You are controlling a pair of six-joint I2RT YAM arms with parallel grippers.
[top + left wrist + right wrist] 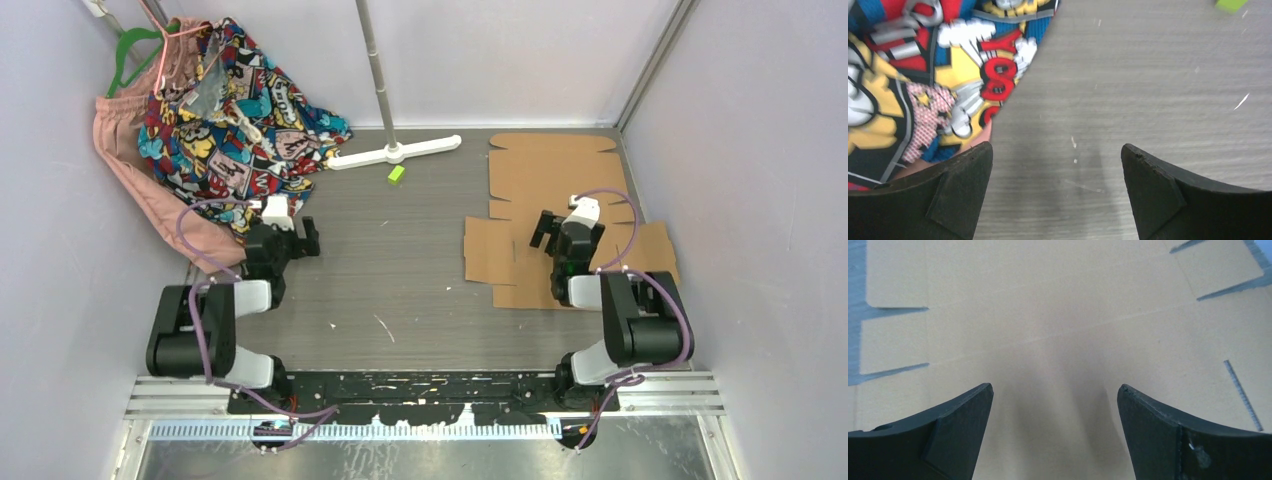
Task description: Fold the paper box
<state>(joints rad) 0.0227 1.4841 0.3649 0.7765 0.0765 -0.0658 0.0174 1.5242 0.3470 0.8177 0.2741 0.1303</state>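
Bench (pixel 400 270): grey wood-grain surface; from its middle in the top view, the cardboard lies toward 2 o'clock and the clothing toward 10 o'clock.

Paper box (pixel 545 170): one flat brown die-cut sheet, lying open on the bench beside the right wall, flaps and tabs spread out at its 9 and 3 o'clock sides.

Progress: judging by the flat sheet, nothing is folded. No panel is raised, no flap is tucked, no crease is bent. All the work is left: lifting the walls, turning in the side flaps and closing the lid.

Clothing: a comic-print garment (pixel 235 110) and a pink one (pixel 130 160) hang at the far left corner, their hems reaching the bench. They are not part of the task.

Stand base (pixel 395 153): white foot of a pole at 12 o'clock from the bench middle, well apart from the sheet.

Right claw (pixel 563 222): jaws wide apart and empty, poised over roughly the middle of the sheet. In the wrist view the right claw (pixel 1055 390) has bare cardboard (pixel 1048 315) between its fingers, with slits toward 9 and 2 o'clock. Whether the tips touch the sheet I cannot tell.

Left claw (pixel 290 232): jaws wide apart and empty, over bare bench beside the comic-print hem (pixel 923 90). The sheet is well apart from it, toward 3 o'clock.

Green block (pixel 396 173): small, at 12 o'clock, just beside the stand base.
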